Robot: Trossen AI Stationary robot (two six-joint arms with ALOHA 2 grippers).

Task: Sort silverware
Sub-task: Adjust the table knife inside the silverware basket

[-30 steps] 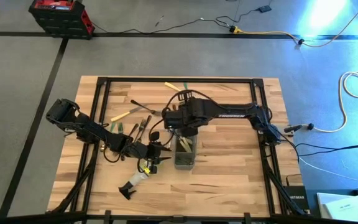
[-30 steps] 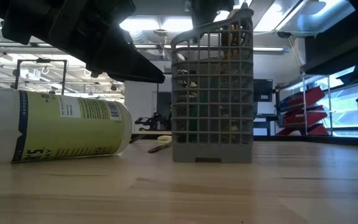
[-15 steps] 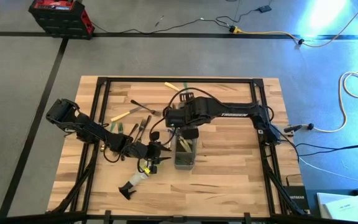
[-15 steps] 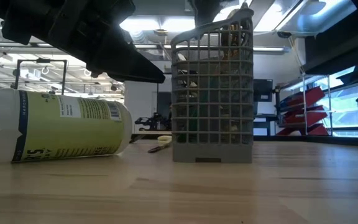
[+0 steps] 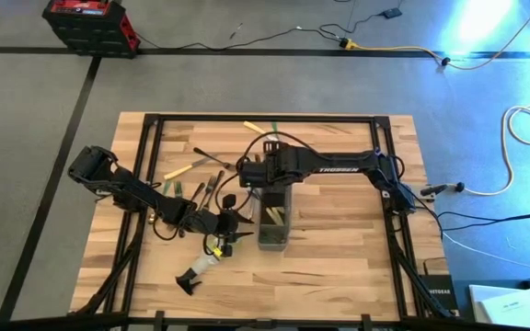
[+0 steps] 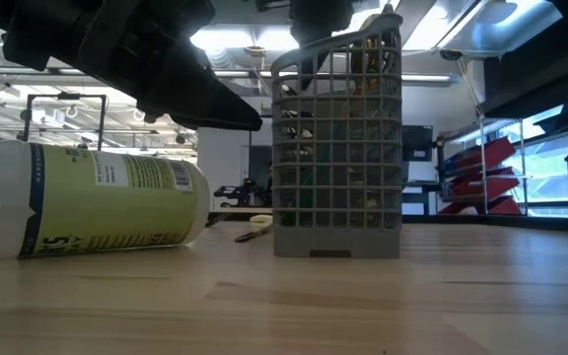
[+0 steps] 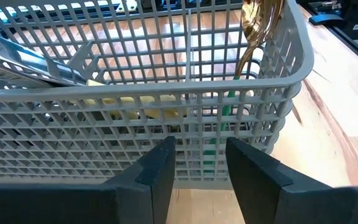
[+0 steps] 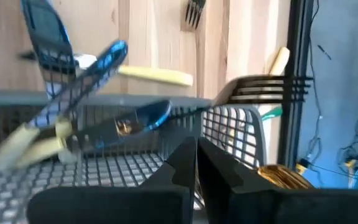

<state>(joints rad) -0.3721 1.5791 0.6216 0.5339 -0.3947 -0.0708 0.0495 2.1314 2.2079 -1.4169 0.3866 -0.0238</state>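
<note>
High view shows the spread the others miss: loose silverware (image 5: 199, 188) lies on the table (image 5: 339, 248) left of the grey caddy (image 5: 272, 223), with the left gripper (image 5: 233, 223) just beside the caddy's left wall and the right gripper (image 5: 263, 179) above its far end. A spray bottle (image 5: 198, 270) lies nearer the front edge. Left wrist view looks through the mesh at a gold spoon (image 7: 258, 22) and cream handles (image 7: 135, 104) standing inside, its fingers (image 7: 160, 168) held apart. Right wrist view has its fingers (image 8: 185, 163) pressed together, empty, over pieces in the caddy.
</note>
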